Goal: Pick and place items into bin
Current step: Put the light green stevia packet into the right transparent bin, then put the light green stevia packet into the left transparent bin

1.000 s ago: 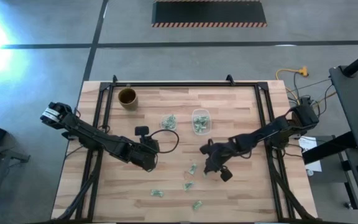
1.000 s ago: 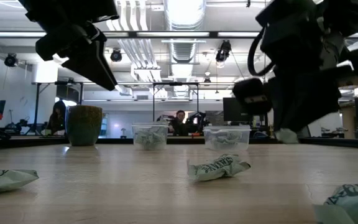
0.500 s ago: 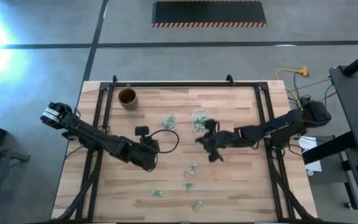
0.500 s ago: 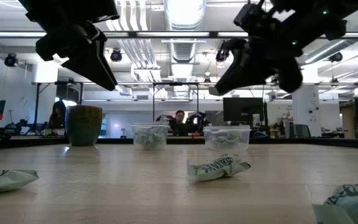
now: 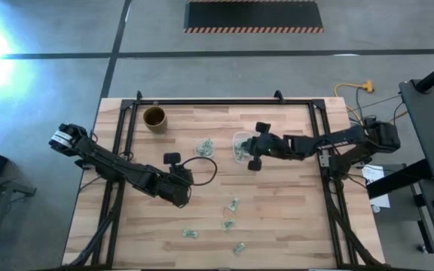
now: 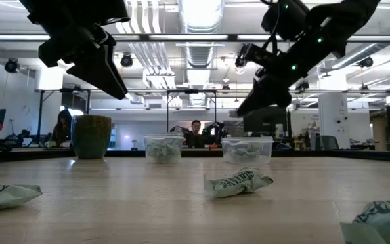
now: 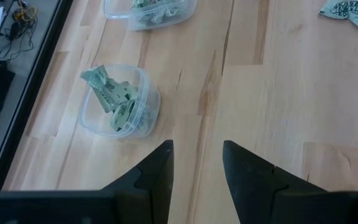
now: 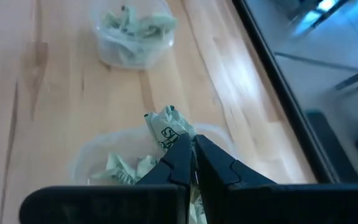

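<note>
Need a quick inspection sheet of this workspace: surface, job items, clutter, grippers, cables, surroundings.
Surface: wooden table, dark frame.
Job's things: two clear tubs holding wrappers; four loose wrappers in the front half.
Clutter: brown cup at back left.
Grippers: right gripper shut on a wrapper above the tub; left gripper open, empty, parked mid-left.
Cables: yellow cable on floor, back right.
Surroundings: person seated beyond the table.

- I see two tubs (image 5: 243,145) (image 5: 205,146) side by side mid-table, each holding wrappers.
- A cup (image 5: 154,117) stands far-left.
- Loose wrappers (image 5: 233,204) lie nearer me.
</note>
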Controlling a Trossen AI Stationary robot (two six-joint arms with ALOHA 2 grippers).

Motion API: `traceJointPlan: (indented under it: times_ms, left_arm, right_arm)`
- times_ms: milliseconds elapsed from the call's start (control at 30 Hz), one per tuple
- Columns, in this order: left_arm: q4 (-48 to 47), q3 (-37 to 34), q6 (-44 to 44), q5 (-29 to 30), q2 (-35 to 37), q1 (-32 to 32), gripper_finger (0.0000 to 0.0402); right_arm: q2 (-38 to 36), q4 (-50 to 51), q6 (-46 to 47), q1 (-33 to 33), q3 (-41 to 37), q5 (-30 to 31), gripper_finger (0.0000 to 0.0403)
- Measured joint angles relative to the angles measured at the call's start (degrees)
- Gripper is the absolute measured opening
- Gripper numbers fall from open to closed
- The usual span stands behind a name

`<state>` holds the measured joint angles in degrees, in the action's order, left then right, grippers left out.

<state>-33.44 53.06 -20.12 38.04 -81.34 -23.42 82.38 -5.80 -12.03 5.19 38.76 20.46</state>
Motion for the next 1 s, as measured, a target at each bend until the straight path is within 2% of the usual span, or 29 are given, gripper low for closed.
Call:
traceJointPlan:
  times_ms: [200, 600, 733, 1000]
  left_arm:
    - [0.0, -0.1, 0.0, 0.0, 0.0, 0.0, 0.0123]
    - [0.0, -0.1, 0.0, 0.0, 0.0, 0.0, 0.0123]
    - [0.0, -0.1, 0.0, 0.0, 0.0, 0.0, 0.0123]
    - [0.0, -0.1, -0.2, 0.0, 0.0, 0.0, 0.0123]
  right_arm:
    - [1.1, 0.0, 1.8, 3.6, -0.4, -5.5, 0.0009]
    - [3.4, -0.4, 2.6, 4.6, -0.5, -5.5, 0.0014]
    - [3.4, -0.4, 2.6, 4.6, -0.6, -5.6, 0.0045]
    - [3.3, -0.4, 3.4, 4.6, -0.6, -5.5, 0.0136]
